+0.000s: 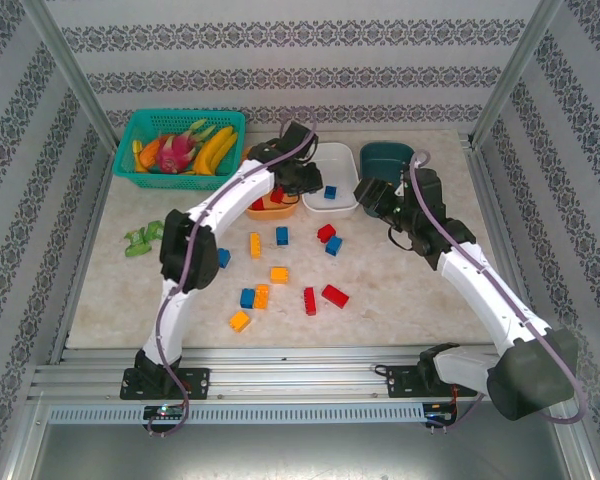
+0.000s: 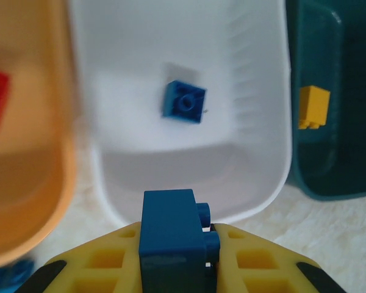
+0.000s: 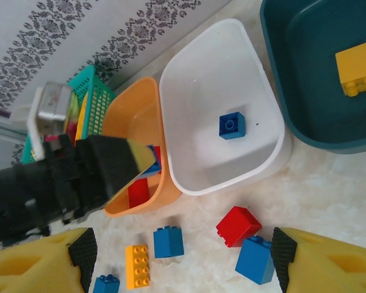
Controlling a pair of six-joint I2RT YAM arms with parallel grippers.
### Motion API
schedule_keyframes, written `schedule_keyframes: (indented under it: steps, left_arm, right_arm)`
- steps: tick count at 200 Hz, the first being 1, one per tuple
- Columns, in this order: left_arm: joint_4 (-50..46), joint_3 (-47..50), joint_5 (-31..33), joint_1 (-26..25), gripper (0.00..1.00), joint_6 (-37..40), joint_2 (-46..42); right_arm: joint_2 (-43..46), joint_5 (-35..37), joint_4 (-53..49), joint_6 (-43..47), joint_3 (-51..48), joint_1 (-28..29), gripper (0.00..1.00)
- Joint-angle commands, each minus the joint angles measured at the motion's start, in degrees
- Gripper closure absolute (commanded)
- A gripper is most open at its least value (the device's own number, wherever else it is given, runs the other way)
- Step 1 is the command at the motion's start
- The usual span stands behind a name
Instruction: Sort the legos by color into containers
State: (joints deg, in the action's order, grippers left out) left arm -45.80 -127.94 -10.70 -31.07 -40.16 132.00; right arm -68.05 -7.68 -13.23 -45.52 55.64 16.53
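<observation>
I had the left tool (image 2: 174,268) clamped on a blue lego (image 2: 171,235), just short of the white bin (image 2: 171,165), with the bin dead ahead. The right tool (image 3: 183,253) sat wide and empty.

My top external camera sits above and behind the near edge of the table (image 1: 400,290), looking down and forward from far enough back to take in the whole surface, with the white bin (image 1: 345,158) toward the far side. My left wrist camera hangs close over that bin's near rim and faces into it. My right wrist camera looks down from farther back on its near side, and all three views share the bin and the blue lego (image 1: 330,192) inside.
</observation>
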Motion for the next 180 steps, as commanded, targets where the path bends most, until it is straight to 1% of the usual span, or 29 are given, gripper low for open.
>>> schedule_keyframes:
  steps: [1,27,48,64,115,128,165,180]
  left_arm:
    - [-4.31,-7.2,-0.71,-0.15,0.79,1.43,5.53]
    - [-2.85,-9.38,-1.4,-0.13,0.79,-0.02,9.37]
    - [-1.42,-9.58,-2.66,-0.39,0.79,-0.58,10.72]
    - [-1.57,-10.09,-2.41,-0.87,0.78,-0.32,11.17]
    - [-2.48,-10.05,-1.97,-1.1,0.65,-0.93,11.87]
    - [-2.62,-10.38,-2.09,-1.1,0.6,-1.08,11.86]
    - [-3.74,-13.66,-2.07,-1.04,0.5,-1.64,10.63]
    - [-3.76,-14.36,-1.75,-1.01,0.49,-2.07,9.17]
  right_arm:
    - [1.01,0.88,0.32,-1.27,-0.98,-0.77,0.22]
    - [1.25,0.13,0.24,-1.41,-2.19,-1.6,0.22]
    - [1.34,-0.54,1.28,-2.24,-3.24,-2.8,0.22]
    - [1.18,-0.99,0.97,-2.21,-2.88,-3.49,0.22]
    - [0.55,-1.84,0.58,-2.91,-2.92,-3.8,0.22]
    - [0.33,-2.16,0.35,-2.76,-2.59,-3.81,0.22]
    - [0.5,-1.86,-2.83,1.21,0.16,-3.38,0.22]
    - [0.97,-0.94,-4.75,3.36,1.19,-2.88,0.22]
